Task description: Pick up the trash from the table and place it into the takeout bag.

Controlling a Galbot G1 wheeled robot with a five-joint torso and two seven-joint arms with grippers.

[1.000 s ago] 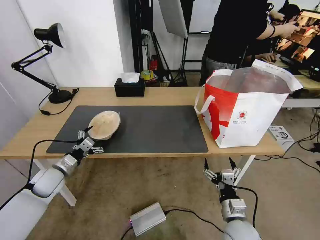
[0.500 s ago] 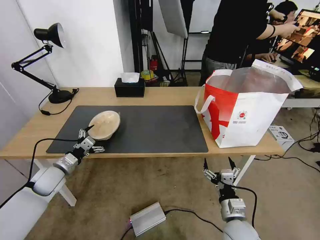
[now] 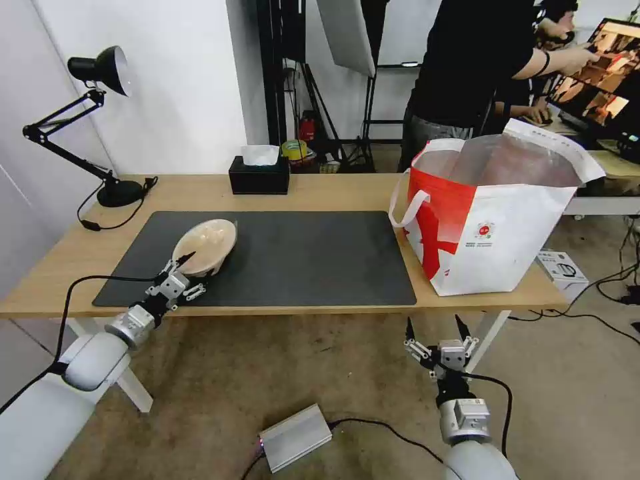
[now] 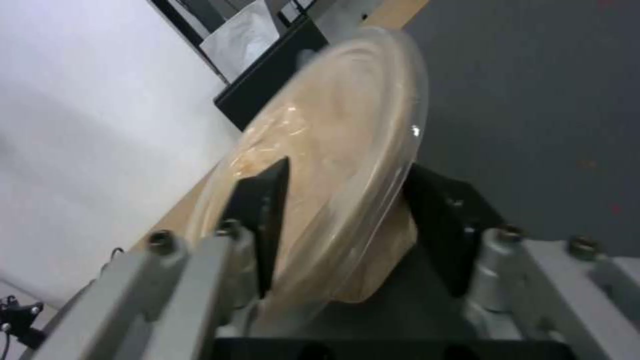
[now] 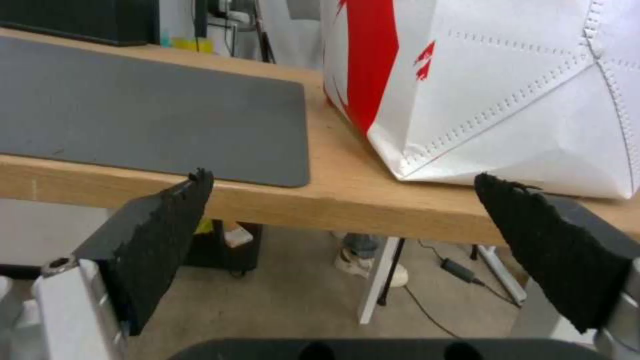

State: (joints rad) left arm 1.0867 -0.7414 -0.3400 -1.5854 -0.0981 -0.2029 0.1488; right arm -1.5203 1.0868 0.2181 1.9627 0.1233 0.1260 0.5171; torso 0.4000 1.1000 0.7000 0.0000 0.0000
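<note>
A long light-wood surface point(image 3: 333, 190) carries a matte dark grey mat point(image 3: 300, 257); the boxy white-and-red takeout bag point(image 3: 490, 220) stands at its right end. The left gripper point(image 3: 181, 270) clamps the tilted shallow beige bowl point(image 3: 205, 245) by its near rim over the mat.

Left wrist view: black fingers point(image 4: 257, 210) pinch the glossy bowl point(image 4: 333, 165), seemingly lifted.

Right wrist view: the right gripper point(image 5: 347, 235) hangs spread wide below the surface edge point(image 5: 320, 200).

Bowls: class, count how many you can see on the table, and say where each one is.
1. The beige bowl is tilted over the mat's left part, gripped at its rim by the left hand. Others may be hidden inside the bag.
</note>
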